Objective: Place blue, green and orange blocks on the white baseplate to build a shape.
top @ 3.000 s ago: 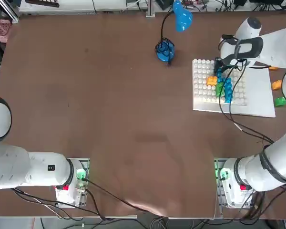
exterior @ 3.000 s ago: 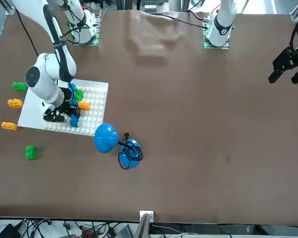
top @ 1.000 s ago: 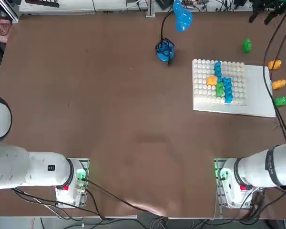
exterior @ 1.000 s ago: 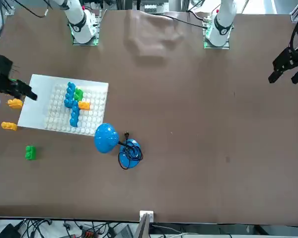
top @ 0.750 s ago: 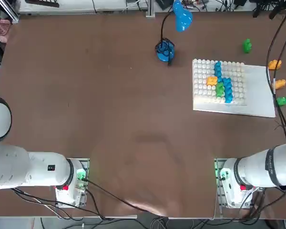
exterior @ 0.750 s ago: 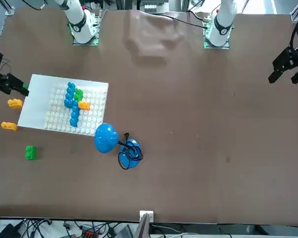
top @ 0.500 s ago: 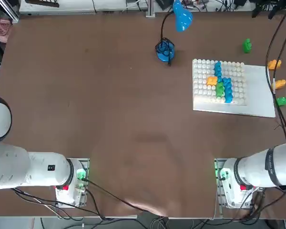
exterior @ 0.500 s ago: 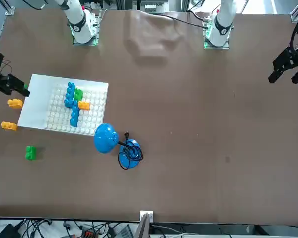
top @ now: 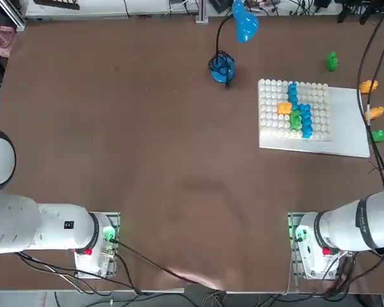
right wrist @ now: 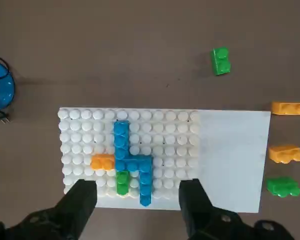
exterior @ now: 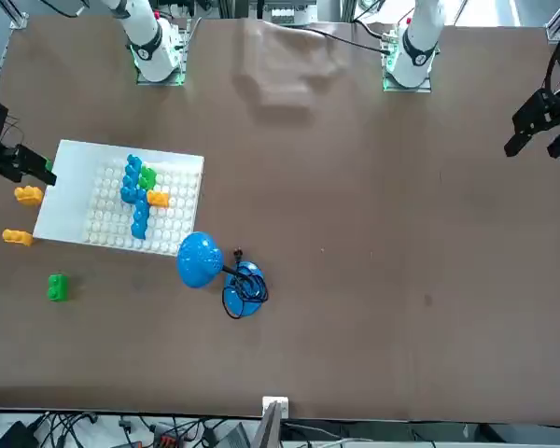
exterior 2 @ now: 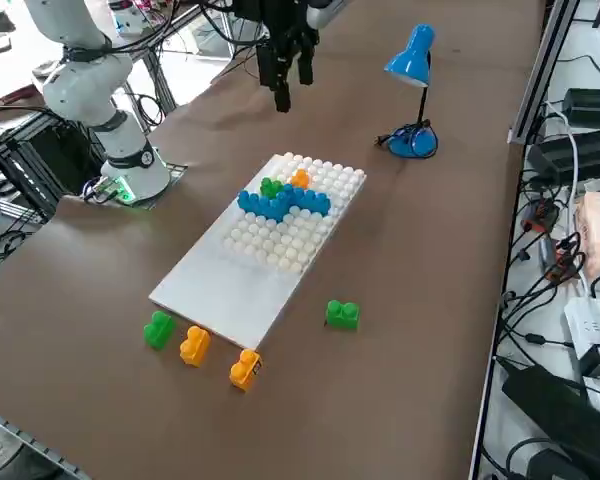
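Landmark: flat white rectangular plastic baseplate (top: 345,128), part studded grid, part smooth margin, lying on the brown surface (top: 147,141).
Lamp: glossy blue gooseneck lamp with round base (top: 221,66), near the baseplate's studded end, apart from it.
Built shape: compact cluster of small glossy plastic bricks (right wrist: 131,166) pressed onto the studded grid; long blue column, one orange and one green brick attached at its side.
Loose green brick, first: (top: 331,61) on the surface, off the baseplate's long edge, apart from it.
Loose bricks, remainder: two orange bricks (exterior 2: 194,345) (exterior 2: 245,368) and one green brick (exterior 2: 159,329) in a row just beyond the baseplate's smooth end.
Right gripper: black two-finger unit (right wrist: 138,202), raised well above the baseplate, pointing down at it.
Jaws: spread wide, nothing between them.
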`<state>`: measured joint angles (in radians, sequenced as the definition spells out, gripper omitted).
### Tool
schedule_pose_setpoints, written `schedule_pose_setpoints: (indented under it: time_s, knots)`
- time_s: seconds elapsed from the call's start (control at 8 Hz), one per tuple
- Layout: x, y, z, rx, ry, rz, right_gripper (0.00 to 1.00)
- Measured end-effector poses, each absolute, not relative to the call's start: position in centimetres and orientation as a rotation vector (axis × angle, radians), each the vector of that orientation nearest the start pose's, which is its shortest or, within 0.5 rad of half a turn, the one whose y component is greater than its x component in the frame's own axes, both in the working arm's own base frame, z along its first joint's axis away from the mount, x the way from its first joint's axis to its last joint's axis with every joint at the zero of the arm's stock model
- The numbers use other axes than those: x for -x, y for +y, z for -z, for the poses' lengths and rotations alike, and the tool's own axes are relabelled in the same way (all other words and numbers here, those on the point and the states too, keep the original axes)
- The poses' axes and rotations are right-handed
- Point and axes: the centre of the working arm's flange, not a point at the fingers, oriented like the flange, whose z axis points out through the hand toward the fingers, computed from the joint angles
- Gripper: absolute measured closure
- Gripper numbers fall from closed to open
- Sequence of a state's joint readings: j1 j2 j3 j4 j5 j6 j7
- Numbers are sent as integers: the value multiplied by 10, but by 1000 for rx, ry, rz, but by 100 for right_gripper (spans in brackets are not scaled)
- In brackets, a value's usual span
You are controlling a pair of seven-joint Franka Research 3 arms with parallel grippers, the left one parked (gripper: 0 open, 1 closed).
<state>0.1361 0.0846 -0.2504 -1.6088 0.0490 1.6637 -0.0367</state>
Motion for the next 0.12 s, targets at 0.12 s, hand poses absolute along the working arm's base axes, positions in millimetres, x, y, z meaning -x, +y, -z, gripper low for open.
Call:
schedule_pose_setpoints:
  time_s: [0.12]
  knots:
    - [-582,-56,-568,3109,128,-39,0]
